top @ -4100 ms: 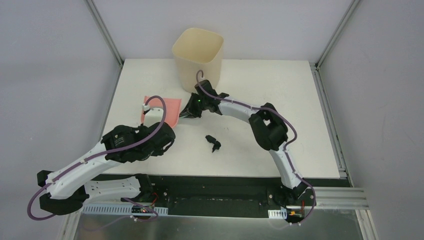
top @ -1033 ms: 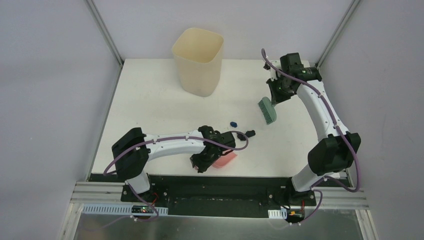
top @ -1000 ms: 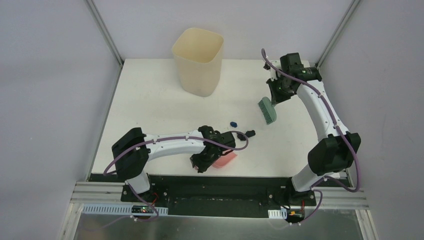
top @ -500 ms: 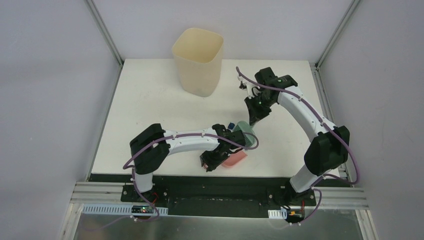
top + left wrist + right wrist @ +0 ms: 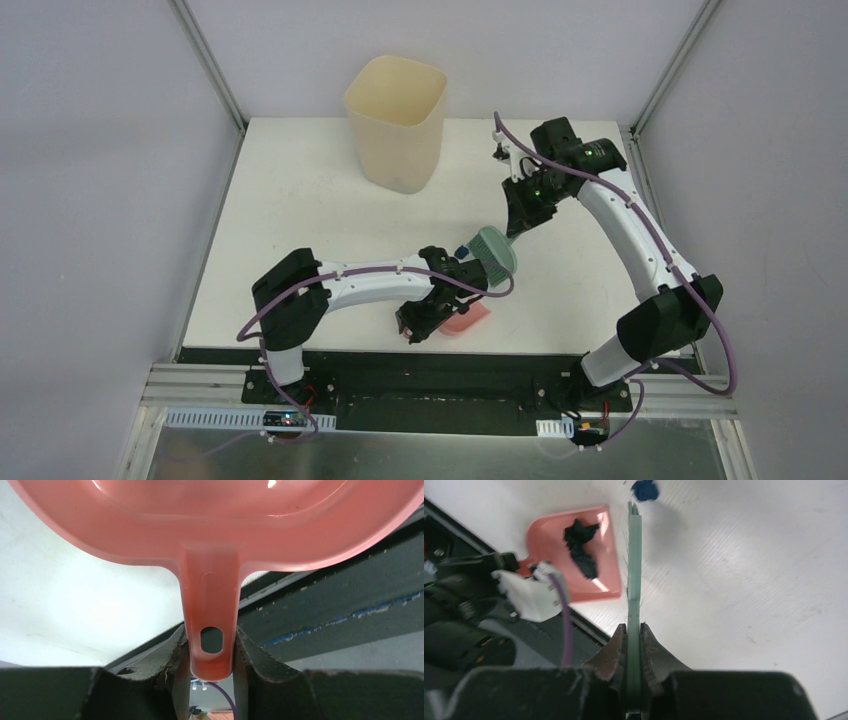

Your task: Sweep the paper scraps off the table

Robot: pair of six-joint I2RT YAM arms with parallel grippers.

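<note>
**Left arm.** Your left end effector (image 5: 211, 647) pinches the flat handle of the pink dustpan (image 5: 220, 525), with one ribbed black finger (image 5: 170, 655) on each side of the handle's hanging hole. The handle stops just short of the near edge of the tabletop (image 5: 300, 190), beside the dark frame rail (image 5: 325, 610). The smooth, glossy plastic pan sits just inside that edge.

**Right arm.** Your right end effector (image 5: 634, 640) is pressed onto the thin green brush (image 5: 634, 565), seen edge-on. Its bristled head stands just beside the pan's wide open lip; you cannot tell whether they touch.

**Scraps.** A crumpled black paper scrap (image 5: 581, 547) lies inside the pan. A dark blue paper scrap (image 5: 644, 489), a small rounded wad, rests on the tabletop just past the brush tip, outside the pan.

**Open room.** To the right of the brush, the faintly ribbed white tabletop lies open toward its right and rear edges. The tall beige bin (image 5: 396, 120), with rounded corners, stands at rear centre, well apart from the pan.
</note>
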